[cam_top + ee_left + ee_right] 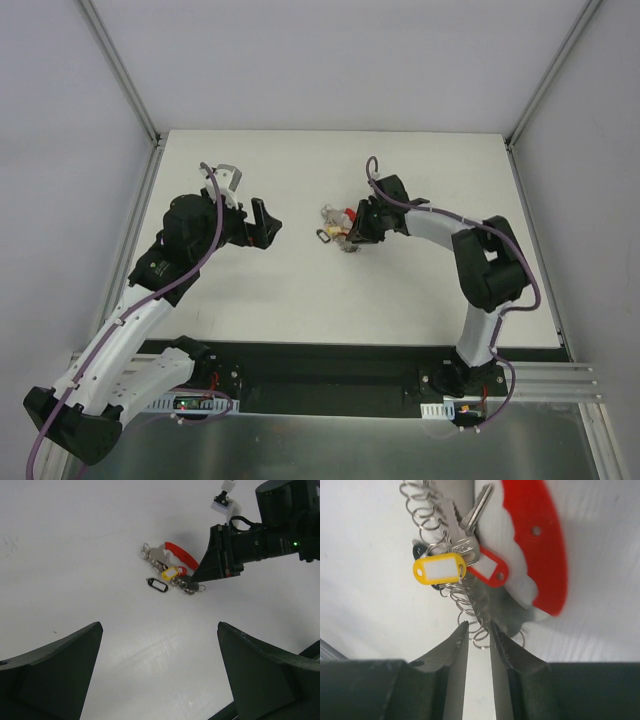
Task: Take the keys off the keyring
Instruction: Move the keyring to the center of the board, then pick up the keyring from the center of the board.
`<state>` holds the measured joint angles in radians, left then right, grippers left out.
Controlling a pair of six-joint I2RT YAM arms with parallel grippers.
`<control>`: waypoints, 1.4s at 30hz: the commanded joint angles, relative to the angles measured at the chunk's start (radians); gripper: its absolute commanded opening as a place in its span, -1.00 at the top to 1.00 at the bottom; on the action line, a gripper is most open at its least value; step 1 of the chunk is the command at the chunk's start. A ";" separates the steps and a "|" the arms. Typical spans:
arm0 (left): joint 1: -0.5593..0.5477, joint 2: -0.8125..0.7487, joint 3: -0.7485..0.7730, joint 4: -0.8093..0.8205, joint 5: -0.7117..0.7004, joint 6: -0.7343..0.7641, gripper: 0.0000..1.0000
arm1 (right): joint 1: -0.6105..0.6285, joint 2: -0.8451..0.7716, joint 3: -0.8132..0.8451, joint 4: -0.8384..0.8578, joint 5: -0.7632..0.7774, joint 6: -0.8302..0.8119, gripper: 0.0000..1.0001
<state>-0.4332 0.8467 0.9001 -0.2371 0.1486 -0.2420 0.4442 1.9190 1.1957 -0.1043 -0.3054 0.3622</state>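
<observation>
Near the middle of the white bench (pixel 300 300), the keys (pixel 462 540) are lying in a small jagged bunch, still threaded onto the keyring (pixel 472 615), which is showing in the right wrist view as a coil of thin wire loops running down from the bunch. Beside the keys, a yellow tag (pixel 439 570) and a red tag (pixel 492 571) are hanging from the same loops, a black tag (pixel 158 585) is lying on the side nearer the left arm, and a large curved red plastic piece (pixel 540 540) with a pale part beside it is resting against the cluster. The right gripper (pixel 478 626) is reaching low over the bench from the right, its jaws drawn almost together and starting to open just over the lowest loops of the coil; only a narrow slit of bench is showing between them. The left gripper (pixel 159 626) is hovering well apart from the bunch, to its left in the overhead view, with its jaws spread wide and holding nothing, and its camera is looking across bare bench toward the keys and the right gripper's tip just beside them.
</observation>
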 commanded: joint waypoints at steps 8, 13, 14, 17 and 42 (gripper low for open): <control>-0.009 0.017 -0.042 0.047 -0.083 -0.013 -0.98 | 0.120 -0.296 -0.048 -0.150 0.065 -0.169 0.21; -0.009 0.022 -0.099 0.059 -0.038 0.004 -0.98 | 0.215 -0.288 -0.061 -0.081 0.078 -0.267 0.03; -0.009 0.035 -0.112 0.061 0.000 0.012 -0.98 | 0.220 -0.290 -0.070 -0.069 0.071 -0.304 0.02; -0.009 0.089 -0.086 0.038 0.011 -0.018 -0.90 | 0.208 -0.288 -0.082 -0.063 0.083 -0.321 -0.01; 0.097 0.178 -0.099 0.025 0.171 -0.192 -0.71 | 0.197 -0.126 0.063 -0.146 0.129 0.220 -0.17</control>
<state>-0.3618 1.0313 0.8116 -0.2226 0.2779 -0.3756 0.6167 1.7653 1.2102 -0.2325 -0.2138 0.2424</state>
